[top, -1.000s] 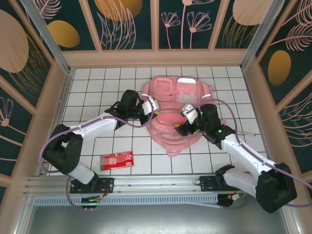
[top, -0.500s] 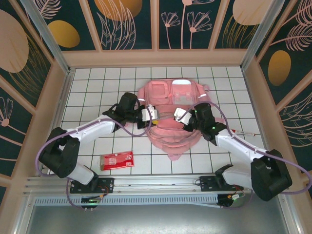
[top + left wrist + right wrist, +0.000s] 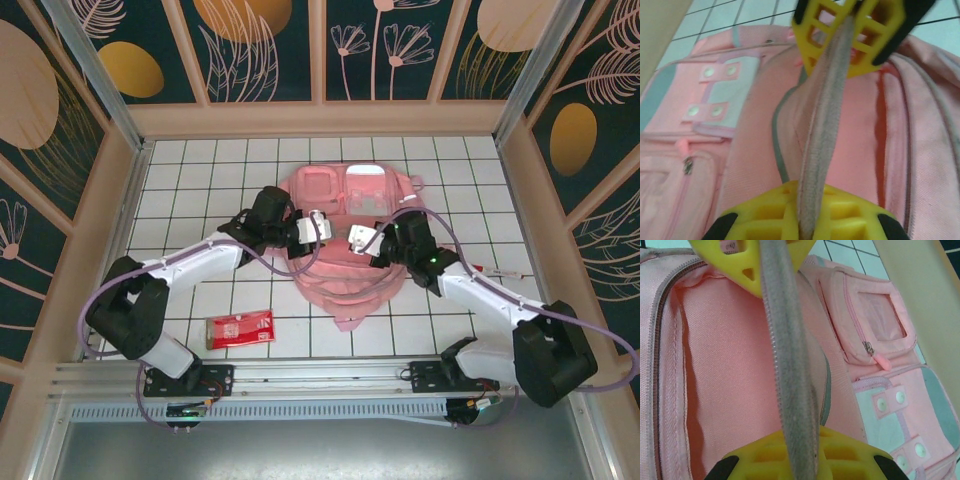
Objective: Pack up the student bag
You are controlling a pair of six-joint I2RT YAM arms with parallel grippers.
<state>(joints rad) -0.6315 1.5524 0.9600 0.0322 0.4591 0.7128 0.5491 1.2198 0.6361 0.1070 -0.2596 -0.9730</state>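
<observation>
On the table (image 3: 190,200), centre, the bag (image 3: 335,285) lies flat. Left jaws and right jaws are each clamped on its grey zip edge (image 3: 822,125), likely spreading the mouth. Next you'd free one arm for the red packet (image 3: 240,328).

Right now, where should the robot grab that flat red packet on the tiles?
From straight above, closing across the red packet at its middle, over the narrow width. It lies flat with its long side running left to right, so that shorter span probably fits the jaws best.
</observation>
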